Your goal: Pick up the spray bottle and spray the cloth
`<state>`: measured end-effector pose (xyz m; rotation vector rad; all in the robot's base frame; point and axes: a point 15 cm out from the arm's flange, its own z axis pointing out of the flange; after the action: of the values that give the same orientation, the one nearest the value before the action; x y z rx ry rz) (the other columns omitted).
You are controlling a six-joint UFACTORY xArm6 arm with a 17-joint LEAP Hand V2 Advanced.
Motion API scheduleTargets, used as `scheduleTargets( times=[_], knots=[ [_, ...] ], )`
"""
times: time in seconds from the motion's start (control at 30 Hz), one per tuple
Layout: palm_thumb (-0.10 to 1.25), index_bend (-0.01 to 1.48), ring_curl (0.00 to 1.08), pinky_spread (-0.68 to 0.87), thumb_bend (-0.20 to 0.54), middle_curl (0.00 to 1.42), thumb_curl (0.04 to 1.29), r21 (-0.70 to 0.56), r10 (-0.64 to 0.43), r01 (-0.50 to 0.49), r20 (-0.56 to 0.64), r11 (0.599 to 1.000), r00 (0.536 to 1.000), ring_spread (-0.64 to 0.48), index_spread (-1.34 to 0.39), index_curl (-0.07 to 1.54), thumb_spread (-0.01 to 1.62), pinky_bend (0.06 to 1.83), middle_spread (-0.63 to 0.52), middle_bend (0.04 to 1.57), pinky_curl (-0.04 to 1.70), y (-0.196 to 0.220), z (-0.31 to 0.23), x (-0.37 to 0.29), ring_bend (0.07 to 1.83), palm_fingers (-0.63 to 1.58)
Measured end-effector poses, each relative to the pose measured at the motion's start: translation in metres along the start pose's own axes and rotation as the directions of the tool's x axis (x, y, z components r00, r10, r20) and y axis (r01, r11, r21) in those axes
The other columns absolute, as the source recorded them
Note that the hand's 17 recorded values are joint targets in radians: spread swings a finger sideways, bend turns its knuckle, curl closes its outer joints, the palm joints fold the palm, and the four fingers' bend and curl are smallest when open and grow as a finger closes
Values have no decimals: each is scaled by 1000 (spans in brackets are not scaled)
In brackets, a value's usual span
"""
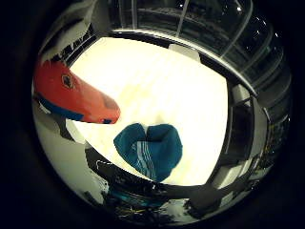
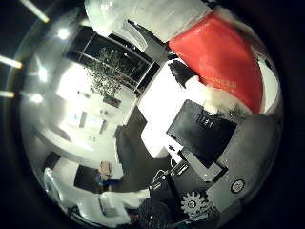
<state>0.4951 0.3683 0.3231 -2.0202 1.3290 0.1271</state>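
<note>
- Spray bottle [image 2: 219, 62], red-orange body, sits close against the palm in both palm views; the hand [image 2: 209, 138] has white and black fingers curled round it, so it reads as gripped and lifted off the table [image 1: 157, 81].
- Cloth [image 1: 150, 150], teal with pale stripes, lies bunched on the white table. Taking the orange nose of the bottle in the little finger side view as centre, the cloth lies at about 5 o'clock, near but apart.
- Nozzle and trigger not visible; cannot tell which way the spray points. Risk: the mist lands on bare table, or back on the hand.
- Risk: the body looks smooth, and a finger shifting toward the trigger would loosen the hold, so the bottle could twist or slip.
- Risk: the cloth lies close to the table edge; a low pass could brush it off.
- Dark clutter beyond that edge: a dropped bottle could fall among it.
</note>
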Motion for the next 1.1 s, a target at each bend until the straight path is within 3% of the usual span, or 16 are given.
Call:
scheduleTargets(
  times=[0.27, 0.67, 1.1],
  knots=[
    [1090, 1158, 616, -150, -13, 609, 825, 10, 118, -119, 49, 993, 992, -152, -186, 750, 848, 959, -72, 1382, 1517, 20, 69, 41, 1471, 1181],
    [1093, 1157, 609, -149, -15, 611, 831, 57, 156, -159, 49, 986, 986, -150, -186, 751, 833, 955, -73, 1380, 1501, -16, 109, 68, 1476, 1182],
    [1064, 1157, 606, -150, -15, 612, 832, 27, 173, -174, 34, 984, 984, -150, -186, 751, 843, 958, -73, 1379, 1495, -8, 140, 87, 1479, 1182]
  ],
)
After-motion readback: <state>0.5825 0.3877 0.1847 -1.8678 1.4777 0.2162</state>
